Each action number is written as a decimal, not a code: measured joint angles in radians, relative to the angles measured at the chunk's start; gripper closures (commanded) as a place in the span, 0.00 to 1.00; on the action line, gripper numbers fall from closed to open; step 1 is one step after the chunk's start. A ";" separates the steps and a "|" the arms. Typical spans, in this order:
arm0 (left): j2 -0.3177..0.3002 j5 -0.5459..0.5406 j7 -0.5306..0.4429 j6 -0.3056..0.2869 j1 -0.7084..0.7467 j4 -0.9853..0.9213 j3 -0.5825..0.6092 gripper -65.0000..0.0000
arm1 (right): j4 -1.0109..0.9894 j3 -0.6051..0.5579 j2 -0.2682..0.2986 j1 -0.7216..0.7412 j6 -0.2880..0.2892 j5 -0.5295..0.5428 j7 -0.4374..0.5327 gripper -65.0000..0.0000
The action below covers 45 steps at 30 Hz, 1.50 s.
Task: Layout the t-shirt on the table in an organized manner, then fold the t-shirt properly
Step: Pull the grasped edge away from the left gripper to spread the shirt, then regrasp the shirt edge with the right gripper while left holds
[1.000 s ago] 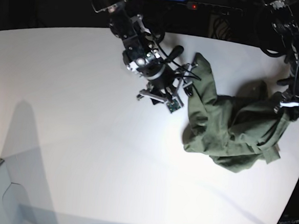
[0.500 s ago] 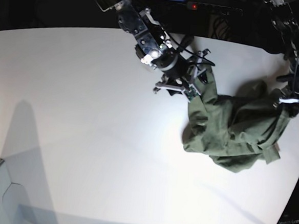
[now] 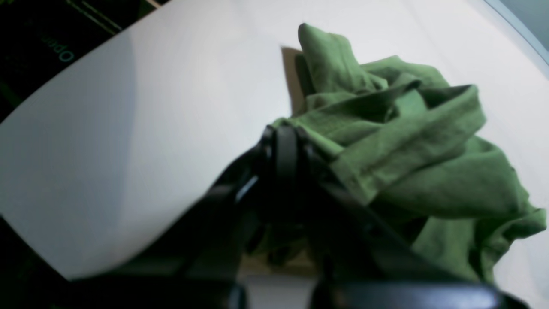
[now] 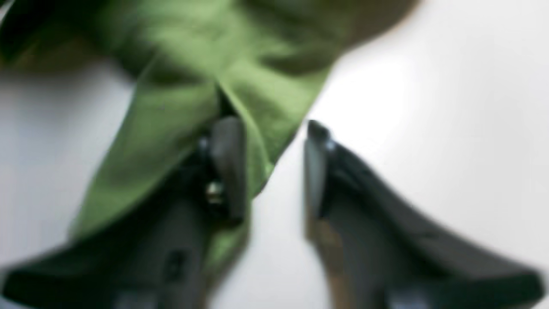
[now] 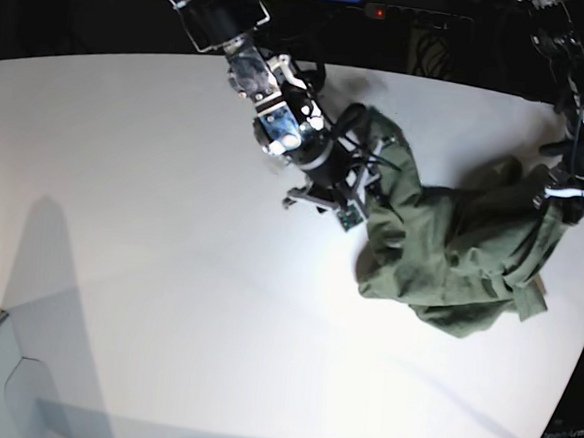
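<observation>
The t-shirt (image 5: 450,252) is seen bunched in a crumpled heap on the white table (image 5: 168,271), toward the side of the base view where the left arm works. It is not spread flat; folds and a hemmed edge are piled over one another.

The left hand (image 5: 571,203) is found at the far edge of the heap, near the table's rim. In the left wrist view its fingers (image 3: 285,152) are pressed together on a fold of the t-shirt (image 3: 407,141), and the cloth is drawn up toward them from the heap.

The right hand (image 5: 359,189) is placed at the opposite edge of the t-shirt, where a strip of cloth runs toward the back of the table. In the right wrist view, which is blurred, the right hand (image 4: 270,163) is seen with its fingers apart: one finger (image 4: 227,159) lies on the t-shirt (image 4: 240,73), the other over bare table just beside the cloth's edge. Only the edge of the cloth reaches into the gap, and nothing is clamped there.
</observation>
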 measured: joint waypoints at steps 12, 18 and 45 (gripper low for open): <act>-0.043 -0.008 -0.005 0.000 -0.053 -0.009 -0.127 1.00 | 0.212 0.343 0.012 0.024 0.005 -0.016 -0.074 1.00; -0.039 -0.006 0.008 -0.001 -0.090 -0.068 -0.187 1.00 | 0.303 0.587 0.027 0.113 0.002 -0.016 -0.103 1.00; -0.026 -0.008 0.011 0.000 -0.109 -0.177 -0.175 1.00 | 0.567 0.573 0.004 -0.097 0.103 -0.010 -0.238 0.84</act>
